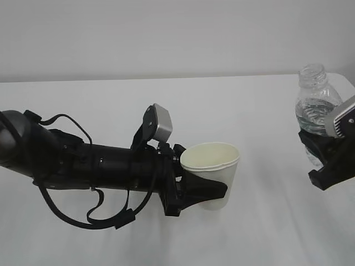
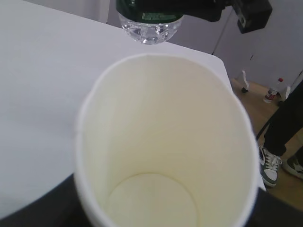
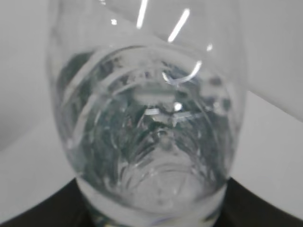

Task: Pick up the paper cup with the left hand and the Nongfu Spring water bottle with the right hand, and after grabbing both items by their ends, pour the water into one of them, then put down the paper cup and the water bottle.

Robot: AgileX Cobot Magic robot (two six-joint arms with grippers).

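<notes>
The paper cup (image 1: 213, 166) is upright and lifted off the white table (image 1: 111, 111), with my left gripper (image 1: 221, 188) shut on its lower half. Seen from the left wrist, the inside of the paper cup (image 2: 161, 156) is dry and empty. At the right edge, the Nongfu Spring water bottle (image 1: 316, 102) stands upright and capless, partly filled with water (image 1: 315, 119). My right gripper (image 1: 328, 158) is shut on the bottle's lower part. From the right wrist the bottle (image 3: 151, 132) fills the picture. Cup and bottle are apart, the bottle higher.
The table's far edge meets a plain wall. In the left wrist view, past the table's right edge, a person's legs and shoes (image 2: 272, 165) stand on the floor, with a small bottle (image 2: 270, 94) on the floor nearby.
</notes>
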